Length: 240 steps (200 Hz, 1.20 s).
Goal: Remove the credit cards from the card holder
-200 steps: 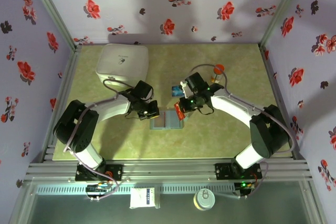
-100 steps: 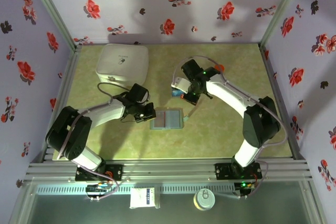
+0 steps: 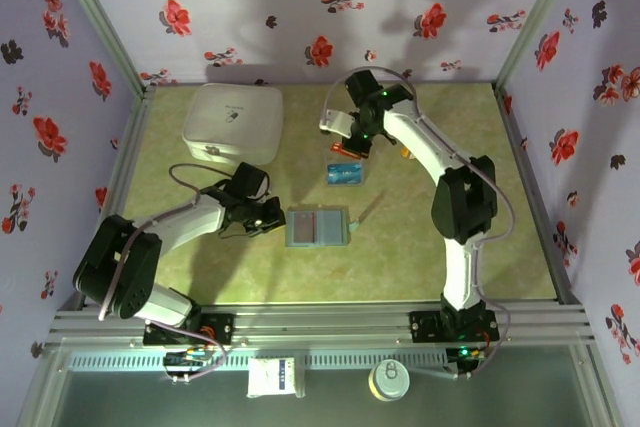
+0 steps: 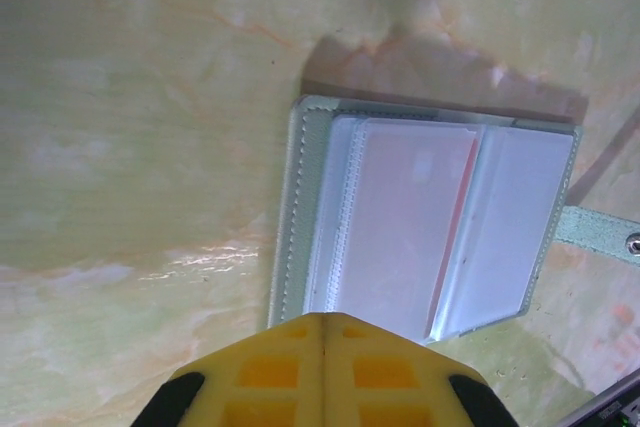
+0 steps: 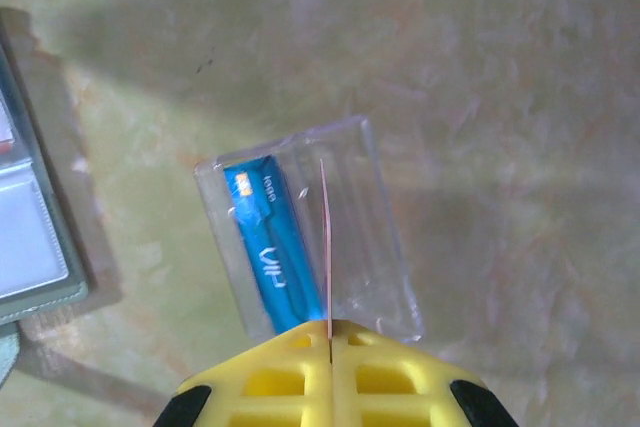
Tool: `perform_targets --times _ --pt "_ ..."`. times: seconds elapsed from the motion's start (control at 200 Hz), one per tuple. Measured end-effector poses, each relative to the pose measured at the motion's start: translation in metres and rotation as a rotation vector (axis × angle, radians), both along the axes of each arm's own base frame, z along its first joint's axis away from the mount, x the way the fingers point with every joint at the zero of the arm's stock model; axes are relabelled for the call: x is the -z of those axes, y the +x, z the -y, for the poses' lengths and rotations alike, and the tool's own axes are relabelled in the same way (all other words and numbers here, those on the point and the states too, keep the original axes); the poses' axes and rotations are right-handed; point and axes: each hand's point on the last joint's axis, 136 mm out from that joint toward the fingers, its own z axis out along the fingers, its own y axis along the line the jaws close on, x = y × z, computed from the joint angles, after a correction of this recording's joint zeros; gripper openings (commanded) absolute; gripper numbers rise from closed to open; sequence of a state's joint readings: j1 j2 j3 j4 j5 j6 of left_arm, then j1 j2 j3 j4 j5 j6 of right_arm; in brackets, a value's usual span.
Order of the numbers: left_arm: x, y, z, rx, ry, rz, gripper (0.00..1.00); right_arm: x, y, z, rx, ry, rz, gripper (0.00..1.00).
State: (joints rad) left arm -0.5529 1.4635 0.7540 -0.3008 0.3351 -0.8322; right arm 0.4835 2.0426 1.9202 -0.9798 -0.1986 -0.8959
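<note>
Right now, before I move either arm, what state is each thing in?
card holder, open flat on the table, a pale card in one clear pocket.
red-orange card, pinched on edge in the right hand.
blue card, lying in a clear plastic tray on the table, out of the holder.
left hand, shut, empty, at the card holder's edge.
right hand, shut on the red-orange card.
white box, closed.

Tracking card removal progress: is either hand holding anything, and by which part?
The right hand pinches a red-orange card by one end, seen edge-on. The left hand is shut, empty.
</note>
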Motion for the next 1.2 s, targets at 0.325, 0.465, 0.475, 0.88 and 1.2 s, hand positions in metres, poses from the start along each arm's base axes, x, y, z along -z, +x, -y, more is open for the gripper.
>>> perform_targets --times 0.325,0.465,0.475,0.88,1.2 --pt "0.002 0.004 -0.010 -0.032 0.011 -0.012 0.03 0.028 0.018 -0.005 -0.052 -0.012 -0.069 0.00" --pt "0.003 0.005 -0.014 -0.043 0.013 -0.016 0.03 0.048 0.014 0.001 -0.069 -0.052 -0.123 0.00" --pt "0.003 0.005 -0.014 -0.043 0.013 -0.016 0.02 0.049 0.013 0.001 -0.070 -0.054 -0.126 0.00" --pt "0.009 0.005 -0.018 -0.039 0.030 -0.032 0.03 0.056 0.026 0.002 -0.036 -0.087 -0.133 0.21" --pt "0.011 0.005 -0.019 -0.035 0.029 -0.038 0.03 0.051 0.062 0.007 0.069 -0.101 -0.002 0.21"
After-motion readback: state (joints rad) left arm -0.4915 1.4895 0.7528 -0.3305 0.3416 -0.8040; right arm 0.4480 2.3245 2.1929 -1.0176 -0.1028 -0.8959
